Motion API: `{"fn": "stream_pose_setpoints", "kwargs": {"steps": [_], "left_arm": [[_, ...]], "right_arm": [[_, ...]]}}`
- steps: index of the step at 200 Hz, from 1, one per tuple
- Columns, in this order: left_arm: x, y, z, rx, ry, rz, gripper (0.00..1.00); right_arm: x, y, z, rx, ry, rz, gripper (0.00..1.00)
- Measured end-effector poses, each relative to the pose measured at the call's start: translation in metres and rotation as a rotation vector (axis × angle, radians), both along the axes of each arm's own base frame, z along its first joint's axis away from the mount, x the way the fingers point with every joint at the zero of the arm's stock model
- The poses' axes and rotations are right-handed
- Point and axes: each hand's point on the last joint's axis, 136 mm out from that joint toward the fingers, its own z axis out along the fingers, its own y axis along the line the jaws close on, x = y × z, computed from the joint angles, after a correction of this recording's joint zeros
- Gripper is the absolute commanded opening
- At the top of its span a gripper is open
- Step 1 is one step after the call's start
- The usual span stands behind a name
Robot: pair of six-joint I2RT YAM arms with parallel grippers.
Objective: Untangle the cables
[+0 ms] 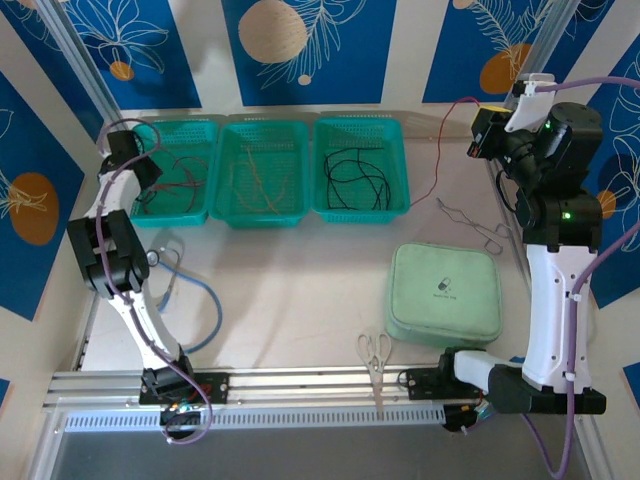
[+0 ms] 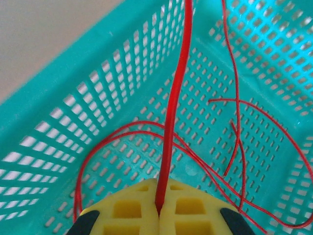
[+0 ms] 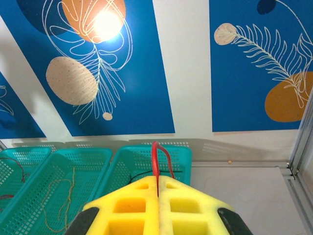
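Red cable (image 2: pixel 172 117) pinched in left jaws, red loop (image 3: pixel 155 157) in right jaws

The right gripper (image 3: pixel 157 196), its yellow foam pads (image 3: pixel 132 205) pressed together, pinches a thin red wire (image 3: pixel 155 156) that arches just above them. Beyond, three teal perforated plastic baskets (image 3: pixel 142 148) sit in a row below blue leaf-patterned wall panels (image 3: pixel 127 88).

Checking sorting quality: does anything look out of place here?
One red cable, shut in the right gripper, trails onto the table beside the basket of black cables, far from the basket of red ones. A thin metal tool also lies loose on the table nearby.
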Motion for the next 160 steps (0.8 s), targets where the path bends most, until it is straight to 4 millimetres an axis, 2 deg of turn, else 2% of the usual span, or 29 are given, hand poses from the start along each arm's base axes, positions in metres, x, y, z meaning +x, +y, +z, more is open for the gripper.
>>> {"fn": "stream_pose_setpoints", "kwargs": {"steps": [45, 54, 67, 83, 90, 103, 116, 137, 160], "left_arm": [[-0.002, -0.033, -0.063, -0.077, 0.143, -0.099, 0.00], [-0.004, -0.040, -0.072, -0.096, 0.164, -0.114, 0.10], [-0.005, -0.046, -0.077, -0.110, 0.177, -0.130, 0.39], [-0.003, -0.051, -0.075, -0.113, 0.171, -0.141, 0.49], [-0.002, -0.052, -0.071, -0.105, 0.165, -0.150, 0.53], [-0.001, -0.054, -0.061, -0.084, 0.151, -0.167, 0.54], [0.000, -0.057, -0.043, -0.064, 0.124, -0.187, 0.56], [0.001, -0.062, 0.000, -0.027, 0.058, -0.214, 0.64], [0.000, -0.063, 0.058, 0.031, -0.040, -0.236, 0.67]], "right_arm": [[-0.002, 0.002, 0.006, 0.001, -0.013, 0.010, 0.00], [-0.002, 0.002, 0.006, 0.001, -0.014, 0.010, 0.00], [-0.002, 0.002, 0.006, 0.001, -0.014, 0.010, 0.00], [-0.002, 0.002, 0.006, 0.001, -0.014, 0.011, 0.00], [-0.002, 0.002, 0.006, 0.001, -0.015, 0.011, 0.00], [-0.002, 0.002, 0.006, 0.001, -0.015, 0.011, 0.00], [-0.004, 0.002, 0.008, 0.001, -0.020, 0.012, 0.00], [-0.010, 0.004, 0.012, 0.001, -0.033, 0.019, 0.00], [-0.019, 0.006, 0.017, 0.001, -0.053, 0.024, 0.00]]}}
